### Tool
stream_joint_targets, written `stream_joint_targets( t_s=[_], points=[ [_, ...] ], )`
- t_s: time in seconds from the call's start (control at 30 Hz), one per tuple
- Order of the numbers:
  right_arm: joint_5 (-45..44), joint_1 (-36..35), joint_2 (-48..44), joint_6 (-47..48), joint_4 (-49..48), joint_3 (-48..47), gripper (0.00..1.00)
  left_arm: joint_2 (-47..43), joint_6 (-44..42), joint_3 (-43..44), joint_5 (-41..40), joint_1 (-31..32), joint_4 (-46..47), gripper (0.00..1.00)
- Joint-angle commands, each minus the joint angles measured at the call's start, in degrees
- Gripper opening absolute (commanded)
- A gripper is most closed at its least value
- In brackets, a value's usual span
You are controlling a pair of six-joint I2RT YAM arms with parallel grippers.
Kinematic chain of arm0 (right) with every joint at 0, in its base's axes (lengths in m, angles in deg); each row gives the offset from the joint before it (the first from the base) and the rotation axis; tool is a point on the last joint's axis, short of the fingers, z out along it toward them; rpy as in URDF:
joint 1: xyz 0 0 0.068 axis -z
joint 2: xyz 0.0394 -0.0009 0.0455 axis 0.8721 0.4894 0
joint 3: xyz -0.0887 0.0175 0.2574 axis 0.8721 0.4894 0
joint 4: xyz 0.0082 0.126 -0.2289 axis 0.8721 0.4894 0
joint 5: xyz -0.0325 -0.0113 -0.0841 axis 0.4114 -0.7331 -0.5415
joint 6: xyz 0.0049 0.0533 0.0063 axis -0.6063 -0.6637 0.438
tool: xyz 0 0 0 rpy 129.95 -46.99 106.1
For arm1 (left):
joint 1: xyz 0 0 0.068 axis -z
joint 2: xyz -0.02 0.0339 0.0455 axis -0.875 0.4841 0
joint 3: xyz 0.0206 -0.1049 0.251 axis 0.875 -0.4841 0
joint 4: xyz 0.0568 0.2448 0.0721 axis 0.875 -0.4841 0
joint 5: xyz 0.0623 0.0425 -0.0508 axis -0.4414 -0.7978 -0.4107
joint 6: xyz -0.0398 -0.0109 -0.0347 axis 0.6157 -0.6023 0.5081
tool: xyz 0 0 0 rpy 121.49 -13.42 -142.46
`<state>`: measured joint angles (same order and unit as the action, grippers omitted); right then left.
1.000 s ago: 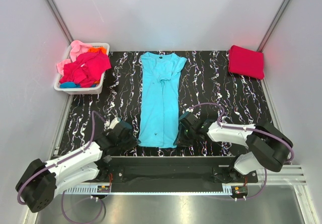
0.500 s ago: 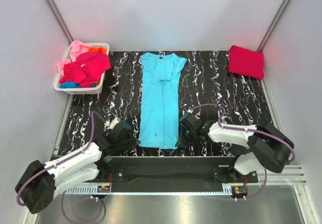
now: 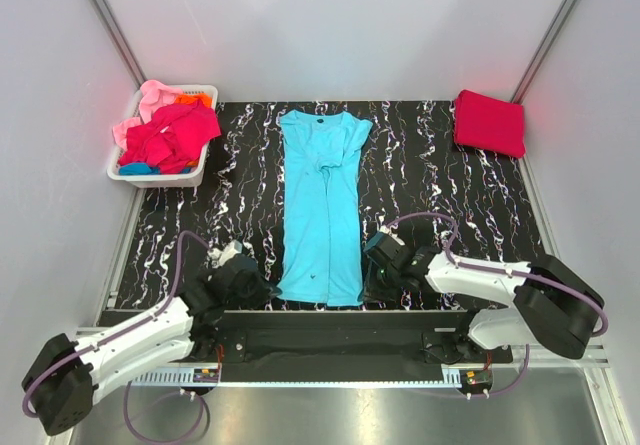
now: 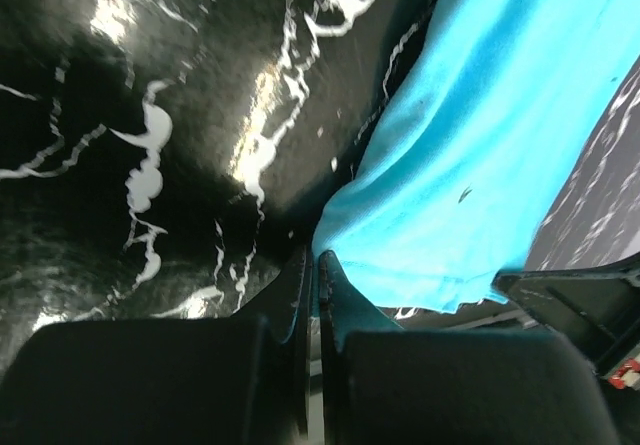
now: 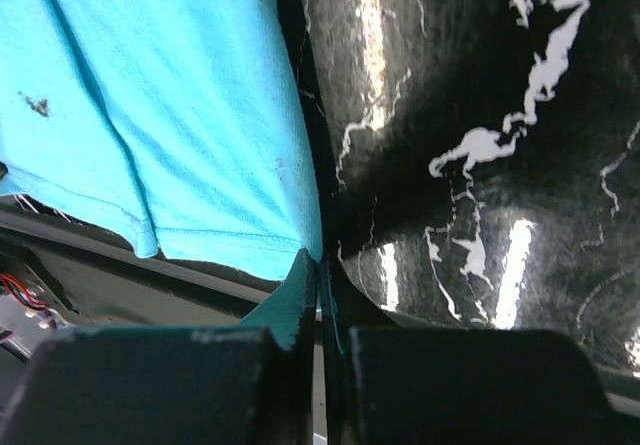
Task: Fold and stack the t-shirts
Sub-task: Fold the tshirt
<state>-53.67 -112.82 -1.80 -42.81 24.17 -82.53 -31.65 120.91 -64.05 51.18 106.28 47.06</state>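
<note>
Along the near edge of the table [image 3: 450, 200], clamped tight with left gripper [image 4: 313, 263] and right gripper [image 5: 320, 263] on both hem corners of the turquoise t-shirt [image 3: 322, 200] — presumably to pull hem toward near edge; spread flat lengthwise mid-table, sleeves tucked in.

Centre lane: the turquoise t-shirt [image 3: 322, 205] lies lengthwise down the table [image 3: 440, 195], and your left gripper [image 3: 265, 288] and right gripper [image 3: 368, 287] are clamped on its near corners.
Open passage: you have bare marbled strips on either side of it.
Far-left corner: white basket [image 3: 165, 179] with heaped shirts [image 3: 170, 135].
Far-right corner: folded red t-shirt [image 3: 489, 122].
</note>
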Motion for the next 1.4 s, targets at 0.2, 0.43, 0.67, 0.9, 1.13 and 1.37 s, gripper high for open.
stream_joint_targets(
  t_s=[0.2, 0.43, 0.67, 0.9, 1.13, 1.37],
  points=[
    [-10.1, -3.8, -8.6, 2.3, 9.9, -4.7, 0.0, 5.2, -5.2, 10.6, -13.1, 6.0, -13.2, 0.0],
    [-17.1, -4.0, -14.0, 7.1, 15.2, -10.5, 0.0, 5.7, -7.0, 18.2, -19.0, 6.1, -16.2, 0.0],
    [-23.8, -3.8, -13.2, 12.3, 17.0, -14.2, 0.0, 9.8, -8.5, 24.8, -25.6, 6.0, -17.2, 0.0],
    [-29.3, -1.9, -10.2, 19.6, 14.8, -18.6, 0.0, 18.0, -12.6, 34.6, -29.9, 5.1, -15.3, 0.0],
    [-20.5, 6.6, -5.8, 26.3, 2.7, -18.3, 0.0, 25.8, -15.9, 39.2, -28.7, 2.6, -10.3, 0.0],
    [-12.6, 12.7, 1.3, 35.3, -6.8, -21.3, 0.0, 31.8, -21.2, 43.1, -28.3, -3.3, -6.3, 0.0]
  ],
)
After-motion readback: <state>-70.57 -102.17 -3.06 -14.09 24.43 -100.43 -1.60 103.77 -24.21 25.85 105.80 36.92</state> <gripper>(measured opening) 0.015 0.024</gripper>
